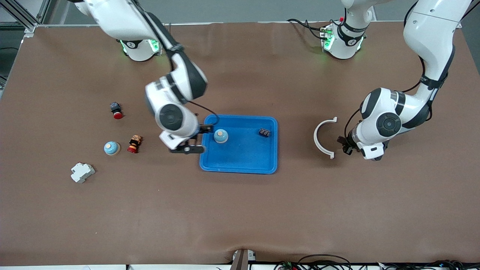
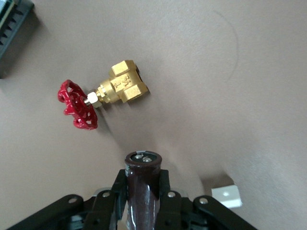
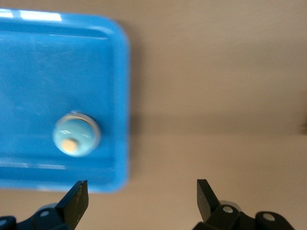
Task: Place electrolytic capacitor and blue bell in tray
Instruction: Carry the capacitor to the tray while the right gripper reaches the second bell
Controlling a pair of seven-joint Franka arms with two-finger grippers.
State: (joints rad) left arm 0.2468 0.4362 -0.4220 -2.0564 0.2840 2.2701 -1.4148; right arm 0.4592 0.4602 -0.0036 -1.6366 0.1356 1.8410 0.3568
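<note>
The blue tray (image 1: 243, 159) lies mid-table. A light-blue bell (image 1: 220, 136) with an orange button stands inside it near the right arm's end; it also shows in the right wrist view (image 3: 76, 134) within the tray (image 3: 43, 62). My right gripper (image 1: 195, 139) is open and empty over the tray's rim at that end; its open jaws (image 3: 141, 199) are over bare table. My left gripper (image 1: 342, 144) hangs low beside a white ring and is shut (image 2: 143, 179) on a dark brown electrolytic capacitor (image 2: 143, 187).
A small dark part (image 1: 264, 132) lies in the tray. A white C-shaped ring (image 1: 323, 137) and a red-wheeled brass valve lie by the left gripper. Toward the right arm's end are a second blue bell (image 1: 111, 148), a red button (image 1: 116, 110) and a white breaker (image 1: 82, 172).
</note>
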